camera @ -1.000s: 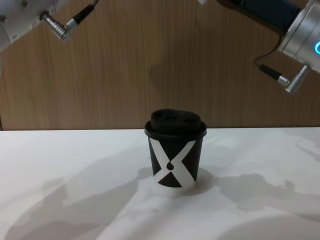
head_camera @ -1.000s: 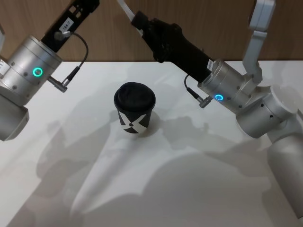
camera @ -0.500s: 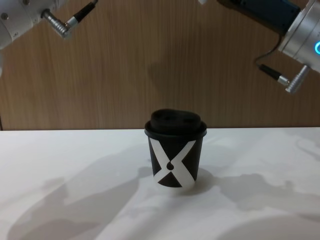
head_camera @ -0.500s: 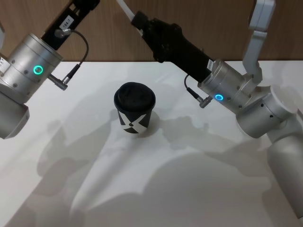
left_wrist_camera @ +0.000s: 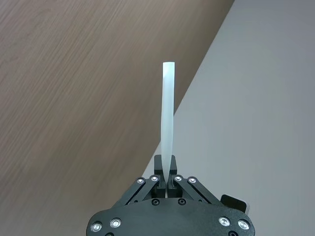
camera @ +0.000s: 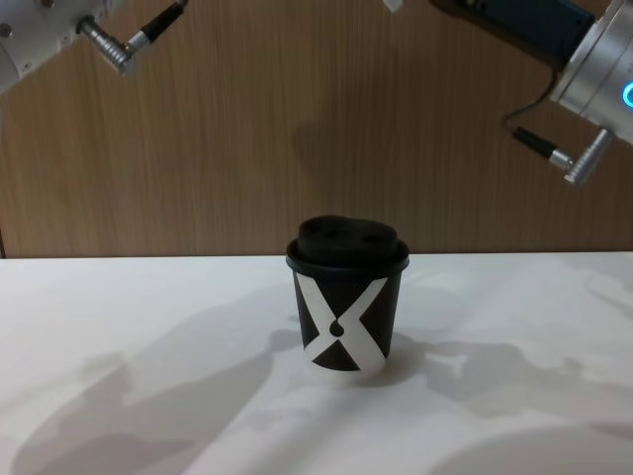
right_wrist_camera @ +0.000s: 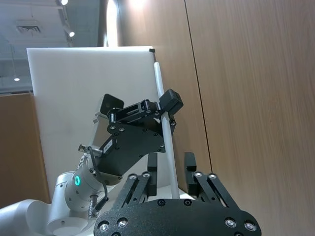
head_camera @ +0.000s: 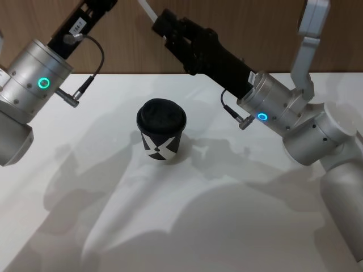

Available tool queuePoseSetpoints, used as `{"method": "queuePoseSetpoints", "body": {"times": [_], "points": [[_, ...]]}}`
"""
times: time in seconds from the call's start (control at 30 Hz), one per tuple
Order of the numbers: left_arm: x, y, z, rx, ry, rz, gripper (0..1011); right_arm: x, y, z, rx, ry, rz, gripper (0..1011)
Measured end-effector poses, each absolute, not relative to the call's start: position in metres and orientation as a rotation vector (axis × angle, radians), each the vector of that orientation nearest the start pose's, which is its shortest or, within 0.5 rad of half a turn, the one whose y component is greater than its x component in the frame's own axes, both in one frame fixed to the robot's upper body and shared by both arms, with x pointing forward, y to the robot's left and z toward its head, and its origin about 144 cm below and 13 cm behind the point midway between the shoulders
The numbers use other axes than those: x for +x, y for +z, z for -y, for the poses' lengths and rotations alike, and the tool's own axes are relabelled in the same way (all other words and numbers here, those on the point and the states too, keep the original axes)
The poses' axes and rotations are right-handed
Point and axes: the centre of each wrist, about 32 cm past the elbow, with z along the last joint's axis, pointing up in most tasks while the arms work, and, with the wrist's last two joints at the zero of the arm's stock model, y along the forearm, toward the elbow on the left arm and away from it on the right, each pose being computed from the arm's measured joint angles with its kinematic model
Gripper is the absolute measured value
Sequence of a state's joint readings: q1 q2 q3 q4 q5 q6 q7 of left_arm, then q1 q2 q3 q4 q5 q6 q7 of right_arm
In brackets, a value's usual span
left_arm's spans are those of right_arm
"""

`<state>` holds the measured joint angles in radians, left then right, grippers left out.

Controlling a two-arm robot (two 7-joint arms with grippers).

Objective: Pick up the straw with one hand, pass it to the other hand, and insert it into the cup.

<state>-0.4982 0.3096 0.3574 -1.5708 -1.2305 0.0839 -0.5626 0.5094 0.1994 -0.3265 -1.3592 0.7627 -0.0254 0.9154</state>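
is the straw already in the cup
No, the cup has nothing sticking out of its top, and the straw is clamped in the left end effector.

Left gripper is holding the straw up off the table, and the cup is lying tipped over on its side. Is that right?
Not quite: the cup stands upright on the table with its lid on, as the chest view shows. The left gripper does hold the straw up off the table.

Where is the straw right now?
The straw is at the head view's top, up in the air well above the cup, pinched in the left claw; the right claw's open fingers flank it without gripping.
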Motion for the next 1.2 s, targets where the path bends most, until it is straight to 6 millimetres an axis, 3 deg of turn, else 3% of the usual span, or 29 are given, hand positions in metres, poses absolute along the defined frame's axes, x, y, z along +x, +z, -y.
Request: {"method": "queuePoseSetpoints", "body": {"times": [0.23, 0.8, 1.2], "points": [[0.554, 1.307, -0.21, -0.748, 0.449, -0.263, 19, 0.58, 1.258, 0.199, 0.492, -0.33, 0.024, 542], [0.55, 1.304, -0.223, -0.642, 0.509, -0.183, 19, 0.579, 1.258, 0.2, 0.492, -0.334, 0.028, 1001], [0.546, 1.301, -0.229, -0.582, 0.523, -0.151, 19, 0.57, 1.256, 0.21, 0.489, -0.371, 0.044, 1001]]}}
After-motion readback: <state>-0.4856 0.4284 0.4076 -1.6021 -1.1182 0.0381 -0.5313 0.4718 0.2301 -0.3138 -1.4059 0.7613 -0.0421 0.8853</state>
